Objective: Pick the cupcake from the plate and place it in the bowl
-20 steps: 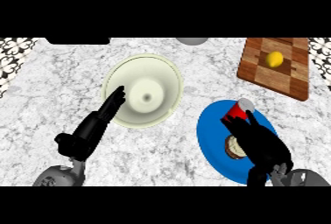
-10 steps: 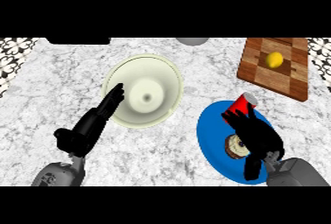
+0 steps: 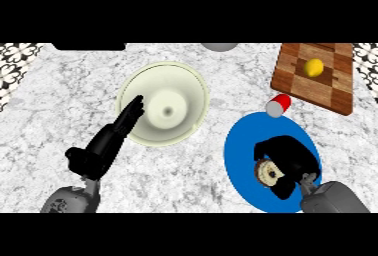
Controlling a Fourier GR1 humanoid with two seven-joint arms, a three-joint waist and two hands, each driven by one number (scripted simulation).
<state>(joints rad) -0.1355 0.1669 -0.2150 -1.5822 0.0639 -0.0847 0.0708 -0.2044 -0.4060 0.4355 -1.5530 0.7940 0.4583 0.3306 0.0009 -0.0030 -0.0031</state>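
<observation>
The right hand (image 3: 286, 159) curls over the cupcake (image 3: 267, 172), fingers closed round it, on the blue plate (image 3: 244, 150) right of the bowl (image 3: 164, 103). Best to lift straight up — then carry left over the rim. The left hand (image 3: 111, 137) lies open, fingertips over the bowl's left part.

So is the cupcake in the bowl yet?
No. The cupcake sits on the blue plate under the right hand; the bowl holds nothing.

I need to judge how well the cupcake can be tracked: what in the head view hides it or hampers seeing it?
Head view: the right hand curls over the cupcake, hiding most of it; black fingers against the pale cupcake top leave its visible outline clear, while the blue plate stays evenly lit, without glare.
</observation>
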